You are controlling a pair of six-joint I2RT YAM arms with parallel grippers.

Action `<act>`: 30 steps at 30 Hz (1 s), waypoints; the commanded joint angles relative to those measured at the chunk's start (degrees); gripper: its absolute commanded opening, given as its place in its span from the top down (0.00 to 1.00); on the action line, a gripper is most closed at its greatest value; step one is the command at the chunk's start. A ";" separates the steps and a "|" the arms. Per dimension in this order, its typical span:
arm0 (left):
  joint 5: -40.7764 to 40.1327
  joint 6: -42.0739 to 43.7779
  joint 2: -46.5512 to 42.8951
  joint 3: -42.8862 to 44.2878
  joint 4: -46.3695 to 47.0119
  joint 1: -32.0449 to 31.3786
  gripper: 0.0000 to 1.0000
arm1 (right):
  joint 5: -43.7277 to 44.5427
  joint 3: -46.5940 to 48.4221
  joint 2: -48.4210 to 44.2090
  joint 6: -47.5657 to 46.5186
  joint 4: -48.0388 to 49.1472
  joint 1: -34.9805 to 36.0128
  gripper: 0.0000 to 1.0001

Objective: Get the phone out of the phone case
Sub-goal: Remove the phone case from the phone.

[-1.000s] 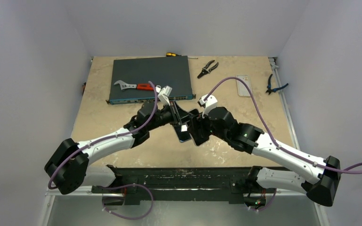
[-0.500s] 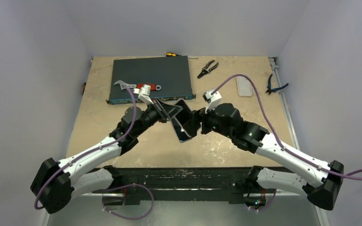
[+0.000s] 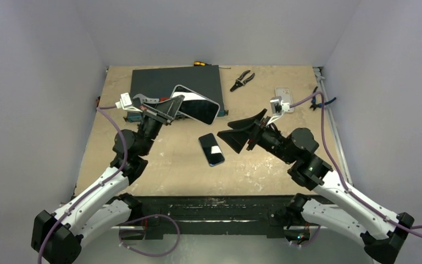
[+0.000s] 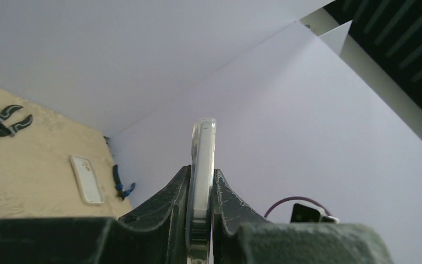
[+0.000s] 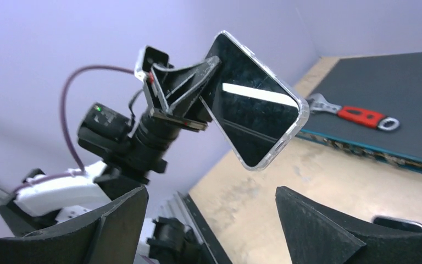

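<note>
The dark phone [image 3: 211, 149] lies flat on the tan table [image 3: 159, 165] between the two arms, and nothing touches it. Its edge shows as a sliver [image 5: 398, 223] in the right wrist view. My left gripper [image 3: 178, 104] is shut on the phone case [image 3: 196, 104], which has a clear rim and a dark glossy face, and holds it in the air over the back left of the table. The left wrist view shows the case [image 4: 203, 143] edge-on, pinched by the left gripper [image 4: 201, 173]. My right gripper [image 3: 244, 129] hovers open and empty just right of the phone. Its wrist view has the right gripper [image 5: 211, 190] facing the held case [image 5: 253, 118].
A dark network switch [image 3: 159, 81] sits at the back left with a red-handled wrench [image 5: 357, 114] on it. Black pliers [image 3: 242, 80], a screwdriver [image 3: 200, 64], blue-handled pliers [image 3: 321, 99] and a white case [image 3: 283, 99] lie along the back and right.
The arms have pulled apart. The left one carried the case up and back to the left, the phone now lies on the table, and the right gripper opened and rose.
</note>
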 commanded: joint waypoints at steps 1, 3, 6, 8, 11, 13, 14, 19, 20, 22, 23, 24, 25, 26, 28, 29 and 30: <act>-1.19 -8.65 -0.73 -1.56 16.73 -0.22 1.00 | -7.00 -2.93 2.38 6.05 15.46 -0.87 0.12; -0.76 -10.24 -0.35 -1.54 18.75 -0.22 1.00 | -7.62 -1.33 4.95 6.01 16.45 -0.88 0.15; -0.35 -11.31 -0.29 -1.48 20.74 -0.24 1.00 | -8.23 -0.06 8.22 7.40 20.06 -0.88 0.21; -0.60 -11.45 -0.87 -1.16 20.21 -0.24 1.00 | -8.56 1.11 10.22 7.93 21.71 -0.86 0.26; -1.00 -11.28 -1.62 -0.89 19.16 -0.24 1.00 | -9.33 2.12 13.51 9.23 25.13 -0.88 0.36; -1.29 -11.33 -1.91 -0.80 18.66 -0.20 1.00 | -10.08 2.41 14.89 10.17 27.74 -0.88 0.44; -1.38 -11.29 -2.01 -0.74 18.28 -0.24 1.00 | -10.36 2.55 15.40 10.38 28.70 -0.86 0.46; -1.55 -11.59 -2.21 -1.05 17.55 -0.23 1.00 | -12.04 3.91 17.70 10.97 32.79 -0.88 0.50; -1.56 -11.69 -2.09 -1.10 17.52 -0.24 1.00 | -12.33 4.06 18.10 11.34 33.59 -0.88 0.53; -1.81 -11.83 -2.20 -1.27 17.44 -0.24 1.00 | -12.92 4.58 19.00 11.71 34.44 -0.86 0.60; -1.88 -11.88 -2.29 -1.35 17.34 -0.24 1.00 | -13.09 4.74 19.19 11.68 34.62 -0.86 0.62; -2.14 -11.93 -2.36 -1.37 17.04 -0.24 1.00 | -13.20 4.86 19.29 11.64 34.88 -0.88 0.64; -2.41 -12.02 -2.45 -1.27 16.41 -0.24 1.00 | -13.17 5.05 19.34 11.49 34.99 -0.88 0.65; -2.65 -12.20 -2.54 -1.28 15.85 -0.24 1.00 | -13.45 5.25 19.34 11.26 35.00 -0.88 0.65; -3.14 -12.32 -2.48 -1.21 14.80 -0.20 1.00 | -14.43 5.65 19.38 10.98 35.30 -0.88 0.62; -3.40 -12.57 -2.47 -1.15 14.01 -0.22 1.00 | -14.56 5.77 19.24 10.59 35.18 -0.86 0.61; -3.54 -12.72 -2.41 -0.99 12.96 -0.24 1.00 | -14.58 5.87 19.00 10.32 35.07 -0.88 0.60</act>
